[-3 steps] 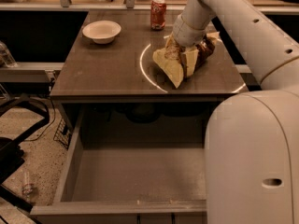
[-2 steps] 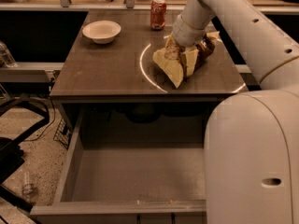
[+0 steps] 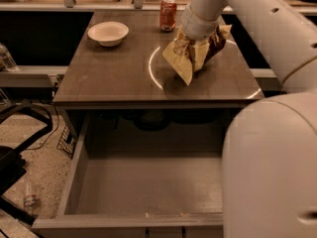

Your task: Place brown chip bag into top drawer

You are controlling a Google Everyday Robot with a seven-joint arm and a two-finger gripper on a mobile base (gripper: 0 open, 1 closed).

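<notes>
The brown chip bag (image 3: 190,53), tan-yellow with a dark brown centre, hangs crumpled above the right part of the tabletop (image 3: 114,73), its lower corner just off the surface. My gripper (image 3: 199,44) is shut on the bag's upper part and is mostly hidden by the bag and my white wrist. The top drawer (image 3: 148,187) is pulled out below the table's front edge, a wide grey box with a bare flat bottom.
A white bowl (image 3: 108,32) sits at the table's back left. An orange soda can (image 3: 168,14) stands at the back centre. My white arm and body (image 3: 270,152) fill the right side and cover the drawer's right end. Dark chair parts (image 3: 20,152) stand on the floor at left.
The gripper has lifted the chip bag off the tabletop; the bag now hangs with its lower corner clear of the surface.
</notes>
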